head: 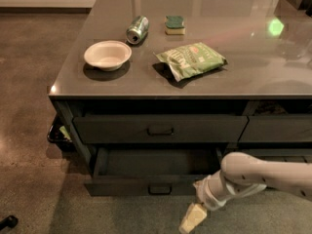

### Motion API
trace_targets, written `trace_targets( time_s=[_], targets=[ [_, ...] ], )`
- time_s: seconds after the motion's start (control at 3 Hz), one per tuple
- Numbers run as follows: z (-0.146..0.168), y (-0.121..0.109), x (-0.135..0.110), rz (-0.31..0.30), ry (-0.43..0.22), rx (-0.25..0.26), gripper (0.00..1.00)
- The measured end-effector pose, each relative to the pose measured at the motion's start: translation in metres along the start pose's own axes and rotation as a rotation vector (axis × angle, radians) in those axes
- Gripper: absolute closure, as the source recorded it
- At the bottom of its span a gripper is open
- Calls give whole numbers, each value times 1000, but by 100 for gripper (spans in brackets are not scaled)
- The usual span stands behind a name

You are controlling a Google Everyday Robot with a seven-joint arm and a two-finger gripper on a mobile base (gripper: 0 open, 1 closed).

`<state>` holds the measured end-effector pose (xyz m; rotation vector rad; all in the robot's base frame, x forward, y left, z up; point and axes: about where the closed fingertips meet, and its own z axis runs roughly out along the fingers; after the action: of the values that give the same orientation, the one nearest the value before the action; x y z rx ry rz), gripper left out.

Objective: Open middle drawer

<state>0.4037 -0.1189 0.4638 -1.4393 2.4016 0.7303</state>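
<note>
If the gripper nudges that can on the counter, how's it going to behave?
The can lies on its side, so it will probably roll on a nudge. The counter looks smooth and glossy, so it may slide as well. The gripper is low, below the counter's edge, far from the can.

Break-room or kitchen setting: a grey-topped island counter [243,77] over dark metal drawers [122,129] carries a disposable bowl [107,55], a drink can [137,29], a sponge [175,25] and a green snack bag [191,60], above a polished concrete floor [29,82]. The robot's gripper [192,218] hangs low before the drawers.
</note>
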Motion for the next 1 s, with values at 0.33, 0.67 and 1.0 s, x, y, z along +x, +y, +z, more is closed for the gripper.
trace_targets(
  time_s=[0.33,0.67,1.0],
  targets=[
    [-14,56,31,77,-1,-36,0],
    [-12,56,34,72,0,-37,0],
    [-15,21,4,-31,-14,44,0]
  ],
)
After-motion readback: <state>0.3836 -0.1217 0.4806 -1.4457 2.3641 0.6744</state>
